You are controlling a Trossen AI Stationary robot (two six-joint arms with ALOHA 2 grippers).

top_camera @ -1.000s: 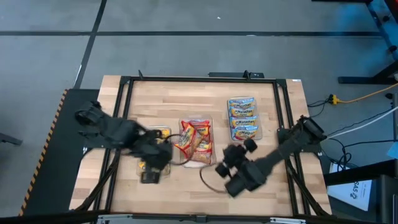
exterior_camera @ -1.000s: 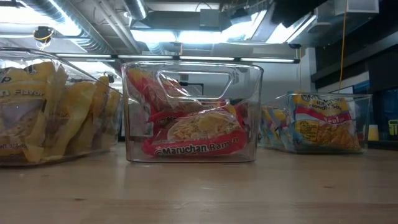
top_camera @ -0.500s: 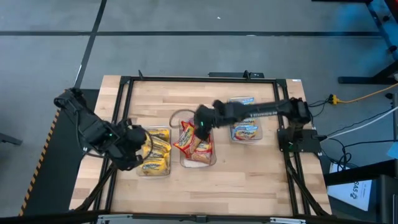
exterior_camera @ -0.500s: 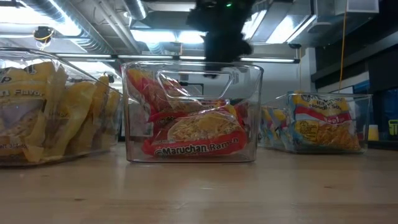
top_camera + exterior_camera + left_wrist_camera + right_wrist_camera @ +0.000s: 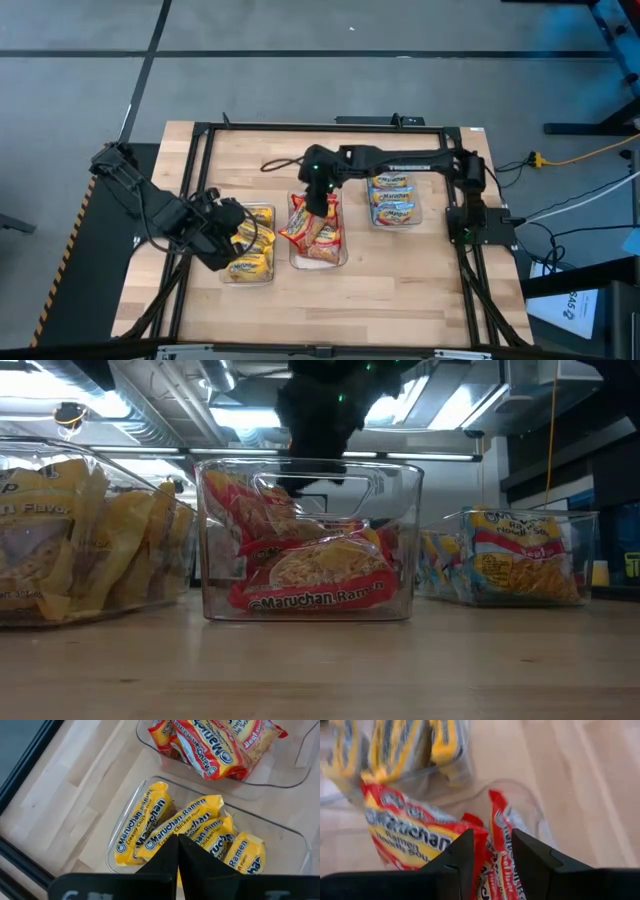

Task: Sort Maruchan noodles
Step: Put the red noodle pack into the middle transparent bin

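My right fingers [image 5: 490,857] hung slightly apart over the red packets [image 5: 313,225] in the middle tray [image 5: 318,262]; left fingers [image 5: 177,862], at nine o'clock, were pressed together, empty.

The middle tray [image 5: 318,262] is the one to go by. Its top is open, but red packets [image 5: 312,228] fill most of it, and the right gripper [image 5: 320,203] hangs over its far end. On its left, almost touching, sits a tray [image 5: 249,274] full of yellow packets [image 5: 252,240], with the left gripper [image 5: 231,238] over that tray's left edge. To its right, past a bare strip of table [image 5: 400,290], stands the blue-packet tray [image 5: 391,195]. The wood in front is bare.
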